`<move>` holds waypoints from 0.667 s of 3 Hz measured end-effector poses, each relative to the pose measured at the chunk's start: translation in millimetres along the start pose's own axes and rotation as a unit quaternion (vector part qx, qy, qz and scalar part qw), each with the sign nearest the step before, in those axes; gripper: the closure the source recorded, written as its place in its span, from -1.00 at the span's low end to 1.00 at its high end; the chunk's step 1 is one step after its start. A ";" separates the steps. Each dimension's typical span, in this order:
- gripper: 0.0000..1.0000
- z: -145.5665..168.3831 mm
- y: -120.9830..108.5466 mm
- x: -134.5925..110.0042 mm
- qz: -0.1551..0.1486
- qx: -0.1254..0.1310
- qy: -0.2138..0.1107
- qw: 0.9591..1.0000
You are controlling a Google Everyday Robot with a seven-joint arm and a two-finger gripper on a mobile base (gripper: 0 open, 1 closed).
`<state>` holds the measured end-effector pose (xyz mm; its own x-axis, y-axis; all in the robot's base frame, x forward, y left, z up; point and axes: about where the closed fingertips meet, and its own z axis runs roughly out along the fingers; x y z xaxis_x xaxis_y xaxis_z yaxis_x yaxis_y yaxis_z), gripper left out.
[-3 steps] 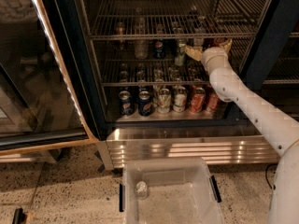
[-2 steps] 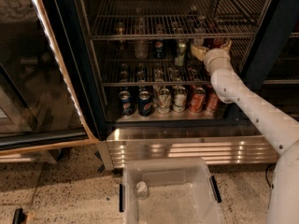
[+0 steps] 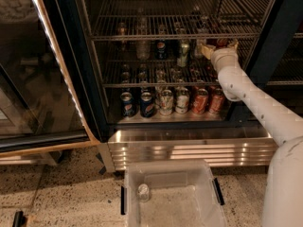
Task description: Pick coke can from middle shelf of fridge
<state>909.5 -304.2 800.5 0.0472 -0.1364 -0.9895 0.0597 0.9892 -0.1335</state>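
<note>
In the camera view, the fridge (image 3: 180, 148) stands open and the robot's one arm reaches in from the right. The gripper (image 3: 213, 50) is up over the right end of the middle shelf (image 3: 156, 84), far back inside. The coke can (image 3: 221, 42) is right there too, touching the gripper or just beside it, a tiny bit up and to the right of it. Only a small dark red patch of the can shows, because the gripper hides the rest. It seems to stand up straight, but I can't be sure. I cannot tell if the gripper is holding the can or is loose. There is only this one arm, so it has to do the job. The red cans (image 3: 201, 101) and blue cans (image 3: 128, 104) lower down are not the ones we want.
</note>
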 end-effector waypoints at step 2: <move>-0.46 14.7 -11.2 -7.4 -0.004 0.009 0.006 1.000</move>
<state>923.1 -315.0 810.2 0.0344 -0.1443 -0.9889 0.0785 0.9869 -0.1413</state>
